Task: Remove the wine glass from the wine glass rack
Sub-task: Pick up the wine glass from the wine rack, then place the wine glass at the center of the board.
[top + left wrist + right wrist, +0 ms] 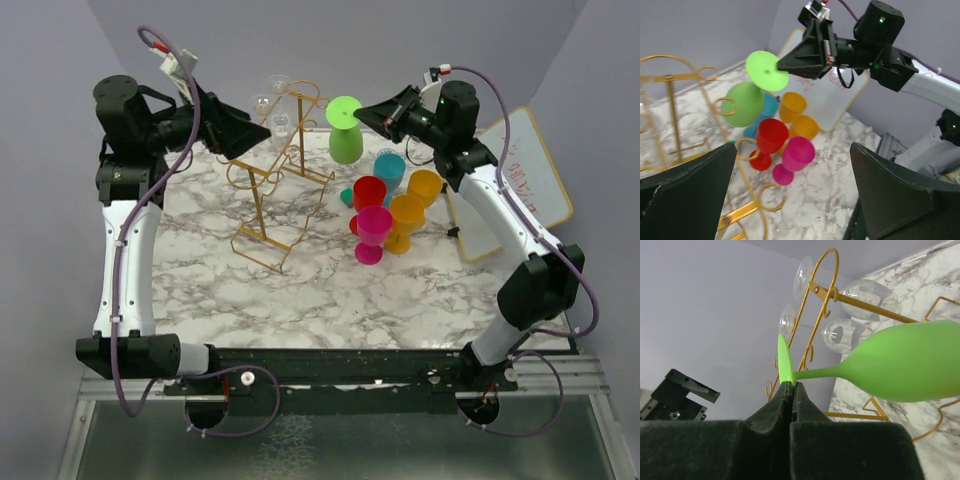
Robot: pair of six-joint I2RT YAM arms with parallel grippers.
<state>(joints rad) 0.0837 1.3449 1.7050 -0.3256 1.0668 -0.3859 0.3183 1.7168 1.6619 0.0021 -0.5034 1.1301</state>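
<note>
A green wine glass [346,142] hangs upside down and tilted in the air, just right of the gold wine glass rack [262,210]. My right gripper [364,116] is shut on the rim of its flat foot [785,357], and its stem and bowl [905,362] stick out sideways. In the right wrist view the stem is free of the rack's arm [860,305]. Two clear glasses [279,86] still hang upside down on the rack's far side. My left gripper [262,135] hovers open at the rack's upper left, with nothing between its fingers [695,180].
Several coloured plastic wine glasses stand grouped right of the rack: red [369,192], pink [373,228], two orange [407,214] and teal [389,168]. A whiteboard [520,190] lies at the table's right edge. Grey walls close in the back and sides.
</note>
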